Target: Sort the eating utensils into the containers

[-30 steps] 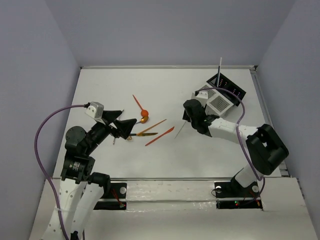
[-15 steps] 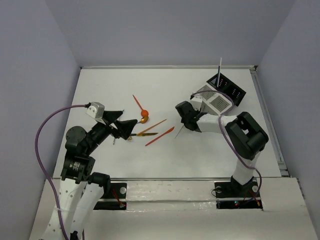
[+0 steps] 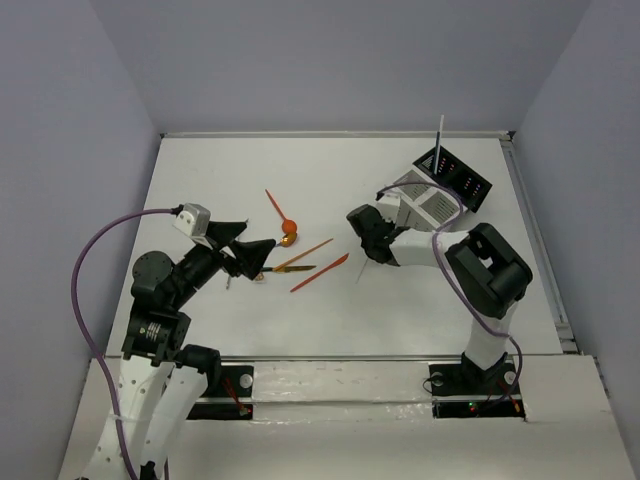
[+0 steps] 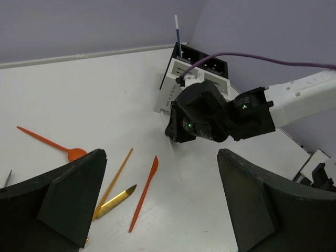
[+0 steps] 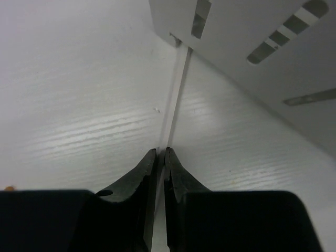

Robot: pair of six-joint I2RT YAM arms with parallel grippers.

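In the last second the right arm (image 3: 490,275) folded its elbow inward and drew the right hand (image 5: 160,153) slightly leftward, pinched on a thin white utensil (image 5: 176,89) whose far tip lies just beside the white caddy (image 5: 247,58), so insertion looks yet to come; the left hand (image 4: 163,202) hangs spread near the gold-brown piece (image 4: 116,197)

White matte table (image 3: 330,325) lies under left pincer (image 3: 258,258) and right pincer (image 3: 366,248). Plain lavender-grey back wall (image 3: 340,60) stands beyond both. Left wall (image 3: 70,150) and right wall (image 3: 600,100) flank them. Metal rail (image 3: 330,133) edges the table's far side. Light is even and diffuse.
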